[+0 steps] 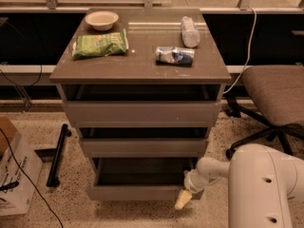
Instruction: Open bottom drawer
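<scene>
The bottom drawer (137,192) is the lowest of three grey-brown drawers in a cabinet; it stands pulled out, its plain flat front forward of the two above and its dark inside (142,171) showing. My gripper (186,197) is at the drawer's front right corner, its pale fingertips hanging just past the front panel. The white arm (260,189) reaches in from the lower right.
On the cabinet top (142,65) lie a bowl (101,19), a green chip bag (100,44), a blue-white can (175,55) and a plastic bottle (190,31). An office chair (275,96) stands right. A cardboard box (14,175) and a black bar (58,153) are on the left floor.
</scene>
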`<move>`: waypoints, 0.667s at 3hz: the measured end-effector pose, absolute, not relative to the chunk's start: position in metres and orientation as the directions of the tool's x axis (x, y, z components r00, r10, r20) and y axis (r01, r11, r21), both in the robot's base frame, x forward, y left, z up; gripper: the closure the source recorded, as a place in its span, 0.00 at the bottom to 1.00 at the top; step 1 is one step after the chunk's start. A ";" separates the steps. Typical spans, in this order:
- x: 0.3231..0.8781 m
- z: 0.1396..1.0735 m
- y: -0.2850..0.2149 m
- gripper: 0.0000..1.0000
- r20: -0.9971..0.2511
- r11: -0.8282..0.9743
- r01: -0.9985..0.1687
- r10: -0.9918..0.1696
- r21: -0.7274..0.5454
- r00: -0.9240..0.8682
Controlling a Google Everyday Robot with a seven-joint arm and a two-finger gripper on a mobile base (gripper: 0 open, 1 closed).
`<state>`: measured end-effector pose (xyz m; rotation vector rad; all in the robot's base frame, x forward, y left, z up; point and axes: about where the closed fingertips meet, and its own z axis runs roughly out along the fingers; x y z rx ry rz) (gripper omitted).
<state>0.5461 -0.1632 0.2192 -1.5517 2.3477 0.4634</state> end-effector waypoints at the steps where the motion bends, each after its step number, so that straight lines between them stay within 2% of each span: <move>1: 0.546 0.219 -0.163 0.00 -0.408 0.369 -0.923 -0.831 0.107 -0.379; 2: 0.545 0.210 -0.153 0.00 -0.407 0.322 -0.938 -0.845 0.130 -0.347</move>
